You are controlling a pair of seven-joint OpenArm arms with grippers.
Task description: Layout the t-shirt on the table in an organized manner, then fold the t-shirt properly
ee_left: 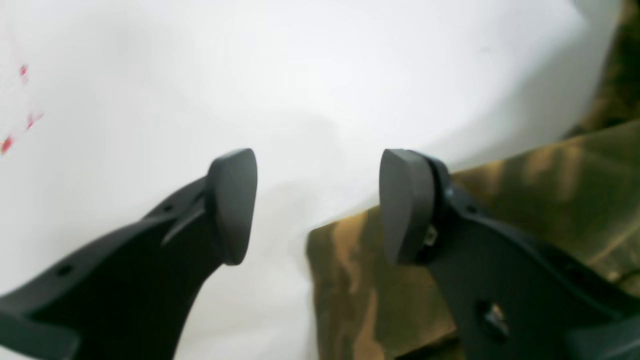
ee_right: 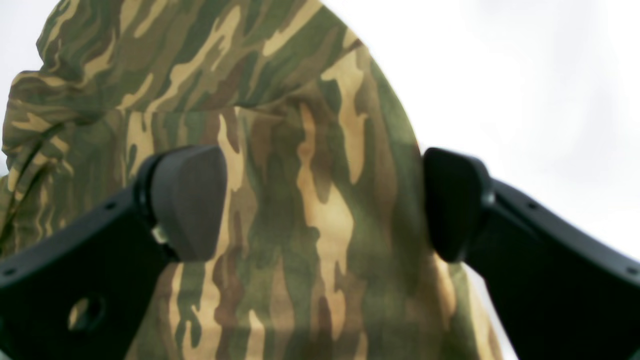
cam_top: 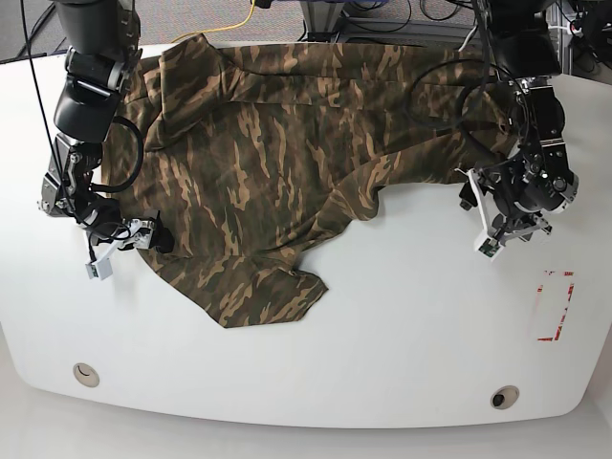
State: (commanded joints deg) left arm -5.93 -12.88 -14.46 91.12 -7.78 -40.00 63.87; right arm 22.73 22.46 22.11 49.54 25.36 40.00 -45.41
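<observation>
The camouflage t-shirt (cam_top: pixel 268 163) lies spread and wrinkled over the back half of the white table (cam_top: pixel 382 335), with one flap reaching toward the front. My right gripper (cam_top: pixel 143 237) is at the shirt's left edge. In the right wrist view it (ee_right: pixel 320 200) is open, low over the cloth (ee_right: pixel 300 150), with cloth between its fingers. My left gripper (cam_top: pixel 490 218) hovers by the shirt's right edge. In the left wrist view it (ee_left: pixel 320 205) is open over bare table (ee_left: pixel 300 75), with a shirt edge (ee_left: pixel 550 190) under one finger.
A red-marked rectangle (cam_top: pixel 553 304) sits on the table at the right, seen as red marks (ee_left: pixel 20 115) in the left wrist view. Two round grommet holes (cam_top: pixel 86 373) (cam_top: pixel 504 396) lie near the front edge. Black arm cables (cam_top: pixel 478 96) hang over the shirt's back right.
</observation>
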